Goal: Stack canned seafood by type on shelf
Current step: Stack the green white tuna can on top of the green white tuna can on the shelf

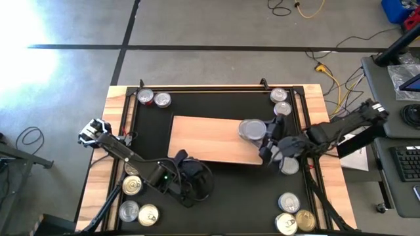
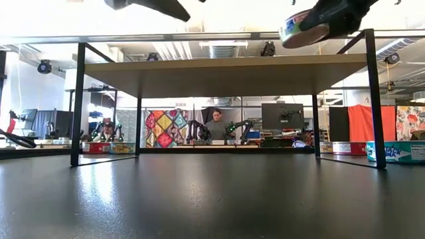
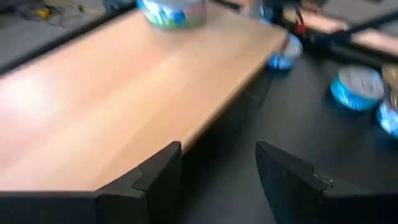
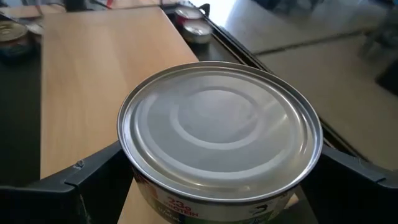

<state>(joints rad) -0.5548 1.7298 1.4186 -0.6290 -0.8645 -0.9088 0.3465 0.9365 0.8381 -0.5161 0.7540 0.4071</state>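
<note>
Pale tan wooden shelf on a black mat. The held tin shows a plain silver face — its label white with red lettering.

Floor: I am seeing grey concrete spreading across the upper part of the high view, with a dark line crossing it.
Cables: yellow and black leads are lying on the floor at upper right.
Desk: it is standing at the right edge, carrying a keyboard.
Room behind: in the low view a person is sitting at centre, beside a patterned quilt.
Light: the ceiling is glowing bright along the top.
</note>
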